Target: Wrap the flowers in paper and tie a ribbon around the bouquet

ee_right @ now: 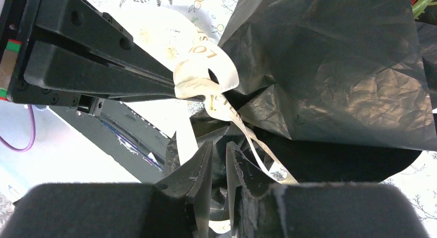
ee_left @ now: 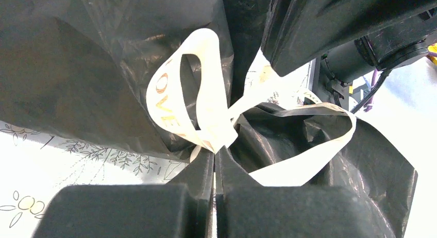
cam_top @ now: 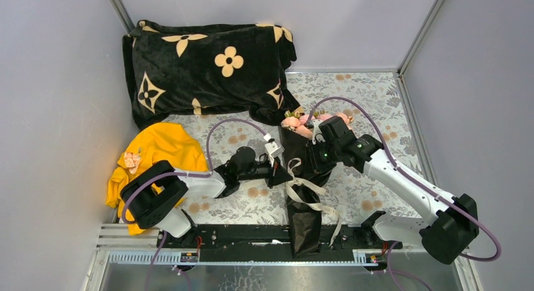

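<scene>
The bouquet (cam_top: 303, 218), a crinkled shiny black paper cone topped with pale pink roses (cam_top: 302, 122), lies between the arms on the floral-printed tablecloth (cam_top: 371, 102), narrow end toward the bases. A flat cream fabric ribbon (ee_left: 164, 101), lettered in tan, loops floppily around its pinched waist. The left gripper (ee_left: 215, 151) is clenched on the ribbon's knot. The right gripper (ee_right: 220, 148) has its fingers slightly parted, released, just beside a trailing strand.

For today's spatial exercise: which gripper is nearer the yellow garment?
Left. The left gripper sits between yellow garment and bouquet; right gripper is over the bouquet, farther off.
</scene>
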Robot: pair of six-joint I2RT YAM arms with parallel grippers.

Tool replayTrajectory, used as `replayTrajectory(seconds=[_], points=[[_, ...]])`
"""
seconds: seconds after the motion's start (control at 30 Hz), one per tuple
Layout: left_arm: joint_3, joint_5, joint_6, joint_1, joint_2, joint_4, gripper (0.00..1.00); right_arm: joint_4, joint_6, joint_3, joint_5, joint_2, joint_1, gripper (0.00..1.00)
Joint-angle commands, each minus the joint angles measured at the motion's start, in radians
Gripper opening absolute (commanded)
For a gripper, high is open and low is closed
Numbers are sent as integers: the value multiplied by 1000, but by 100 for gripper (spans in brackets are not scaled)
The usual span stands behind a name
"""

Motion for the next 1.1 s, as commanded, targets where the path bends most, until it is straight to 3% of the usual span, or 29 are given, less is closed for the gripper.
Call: replayTrajectory(seconds=[0.0,0.23,0.37,0.57,0.67,0.77,1.07], points=[[-20,-33,-7,6,-28,103,0,17,-23,-36,3,-17,-6,23],[-34,-39,-14,7,-35,116,0,102,-67,-69,-40,89,-6,38],[-35,-47,-13,7,-37,114,0,161,-67,-109,-46,111,-7,39],[-34,-51,-12,7,-36,114,0,194,-66,-148,-39,133,-7,30],[-33,-53,-10,7,-32,112,0,200,-68,-144,-49,120,-7,11],[-31,-60,-10,7,-30,113,0,168,-71,-119,-70,105,-6,1],[-30,-63,10,8,-5,134,0,107,-28,-122,-143,-54,-6,0]])
